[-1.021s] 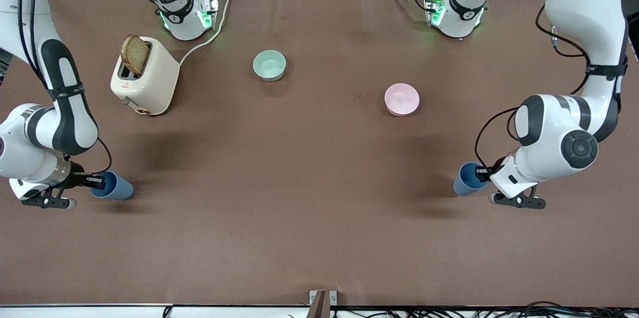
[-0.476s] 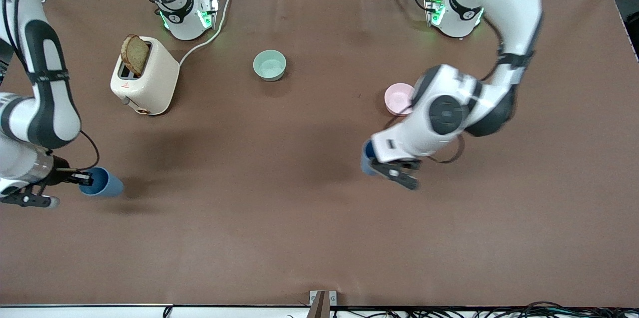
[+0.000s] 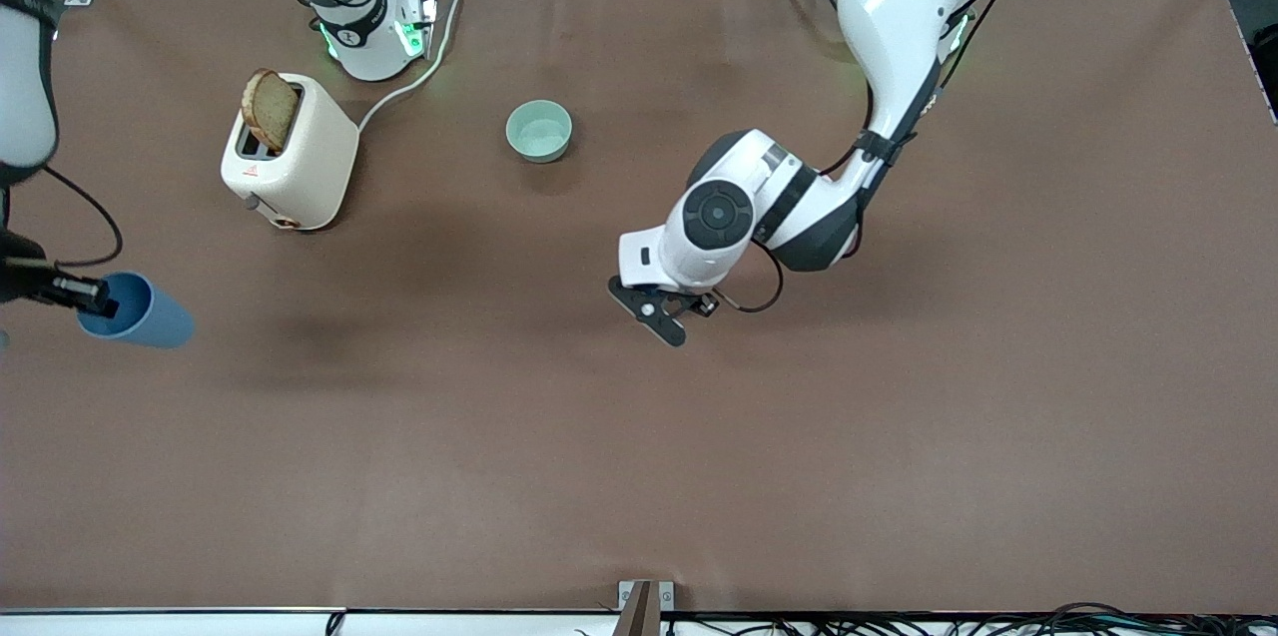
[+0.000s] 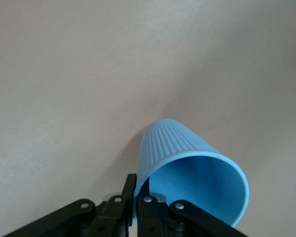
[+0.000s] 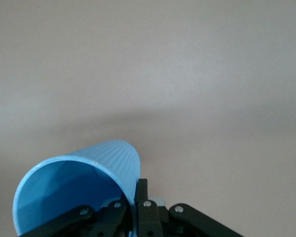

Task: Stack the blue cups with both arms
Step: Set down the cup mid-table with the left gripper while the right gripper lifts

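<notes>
My right gripper (image 3: pixel 78 295) is shut on the rim of one blue cup (image 3: pixel 138 313) and holds it tilted in the air over the right arm's end of the table. In the right wrist view the fingers (image 5: pixel 142 190) pinch the wall of that cup (image 5: pixel 84 180). My left gripper (image 4: pixel 136 186) is shut on the rim of the second blue cup (image 4: pixel 187 170) and holds it tilted above the bare table. In the front view the left arm's hand (image 3: pixel 689 247) is over the middle of the table and hides that cup.
A cream toaster (image 3: pixel 300 162) with a slice of bread (image 3: pixel 270 109) stands near the right arm's base. A mint-green bowl (image 3: pixel 539 130) sits at mid-table, farther from the front camera. The left arm covers the place where the pink bowl was.
The left arm swung its cup from its end of the table to the middle and now hides the pink bowl. The right arm raised its cup and drew it outward.
</notes>
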{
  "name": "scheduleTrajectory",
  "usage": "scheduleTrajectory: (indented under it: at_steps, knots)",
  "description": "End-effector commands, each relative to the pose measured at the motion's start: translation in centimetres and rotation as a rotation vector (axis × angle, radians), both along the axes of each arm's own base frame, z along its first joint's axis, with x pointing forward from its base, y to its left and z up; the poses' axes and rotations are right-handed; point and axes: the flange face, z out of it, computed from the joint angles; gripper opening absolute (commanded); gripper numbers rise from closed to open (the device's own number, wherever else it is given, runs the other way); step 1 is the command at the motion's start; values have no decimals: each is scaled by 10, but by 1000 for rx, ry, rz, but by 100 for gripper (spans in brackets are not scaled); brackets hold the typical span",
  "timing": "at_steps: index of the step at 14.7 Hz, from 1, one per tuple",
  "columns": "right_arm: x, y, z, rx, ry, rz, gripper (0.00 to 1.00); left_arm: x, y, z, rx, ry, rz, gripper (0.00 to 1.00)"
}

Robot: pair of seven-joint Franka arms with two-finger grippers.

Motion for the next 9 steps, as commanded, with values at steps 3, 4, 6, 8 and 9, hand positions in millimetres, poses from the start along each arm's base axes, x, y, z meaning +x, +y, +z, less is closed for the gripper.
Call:
scheduleTrajectory:
  at_steps: [3, 4, 6, 8, 9]
  knots:
    - [-61, 57, 84, 15, 23, 17, 3, -13, -28, -26, 2, -41, -62, 5]
    - [-72, 62, 97, 16, 26, 23, 3, -13, -26, -34, 28, -54, -79, 11]
    - [-96, 67, 122, 19, 33, 31, 3, -12, -24, -40, 44, -54, -79, 25]
    - [-107, 72, 134, 21, 50, 39, 3, -6, -19, -21, 37, -75, -77, 99]
    - [-109, 69, 144, 21, 46, 35, 3, -4, -17, 3, 23, -91, -67, 100]
